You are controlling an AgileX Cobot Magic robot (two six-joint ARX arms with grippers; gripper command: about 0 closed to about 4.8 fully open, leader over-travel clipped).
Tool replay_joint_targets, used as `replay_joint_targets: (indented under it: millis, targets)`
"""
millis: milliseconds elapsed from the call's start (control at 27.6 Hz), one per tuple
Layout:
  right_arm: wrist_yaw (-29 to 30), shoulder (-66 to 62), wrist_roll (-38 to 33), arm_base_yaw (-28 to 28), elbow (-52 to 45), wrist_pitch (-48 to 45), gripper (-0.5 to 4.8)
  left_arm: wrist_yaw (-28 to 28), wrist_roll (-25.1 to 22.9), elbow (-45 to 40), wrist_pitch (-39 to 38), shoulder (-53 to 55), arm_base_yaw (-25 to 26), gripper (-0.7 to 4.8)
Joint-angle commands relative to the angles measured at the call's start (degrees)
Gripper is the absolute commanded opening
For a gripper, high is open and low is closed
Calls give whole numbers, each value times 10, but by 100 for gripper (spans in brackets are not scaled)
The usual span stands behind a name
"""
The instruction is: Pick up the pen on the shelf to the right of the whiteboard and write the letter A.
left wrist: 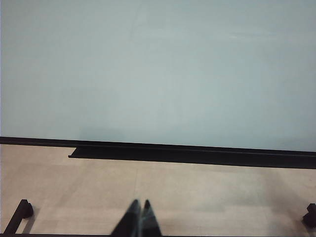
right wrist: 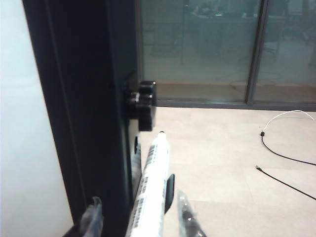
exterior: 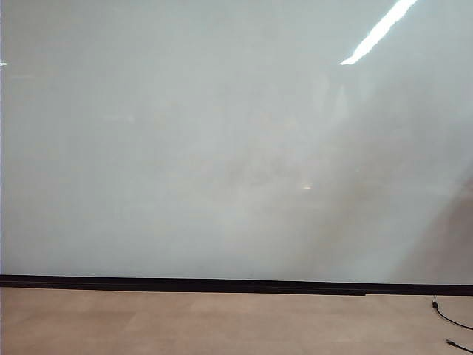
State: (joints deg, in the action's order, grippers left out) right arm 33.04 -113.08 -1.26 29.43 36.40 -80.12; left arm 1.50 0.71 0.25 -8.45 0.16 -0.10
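Right gripper (right wrist: 140, 217) partly open around slim white printed marker pen (right wrist: 150, 187) beside black frame of glossy pale whiteboard (exterior: 222, 148), left gripper (left wrist: 139, 217) clenched over tan floor (left wrist: 197, 192)

A tan floor (exterior: 222, 322) ran beneath everything, taken here as the landmark. On the floor, in the exterior view's lower right corner, lay a thin black cable (exterior: 451, 319). In the right wrist view a white cable (right wrist: 289, 116) curved over the floor beside the dark one. Beyond the floor stood glass partitions (right wrist: 217, 49) with dark frames. A black knob (right wrist: 141, 101) jutted above the floor.
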Motion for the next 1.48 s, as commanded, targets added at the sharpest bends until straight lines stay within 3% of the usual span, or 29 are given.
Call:
replay_joint_targets:
  millis: [36,217,326,434,471,507,543,1484]
  targets:
    - [1,2,-2,0,1,-7,198,2,-3,1,3,0,0,-4]
    - [1,2,-2,0,1,-6,194,2,-2,1,3,0,0,-5]
    - [0,2,-2,0,1,-5,139,2,-2,1,3,0,0,-5]
    - [0,2,-2,1,1,-5,122,2,-2,1,3,0,0,-5]
    - [0,2,-2,1,1,-5,80,2,-3,1,3,0,0,-4]
    - [2,2,-2,1,1,-5,5,2,-3,1,3,0,0,-4]
    - [2,2,-2,1,1,-5,-3,2,-3,1,3,0,0,-5]
    - [-34,4,0,2,2,-12,-3,2,-3,1,3,0,0,-4]
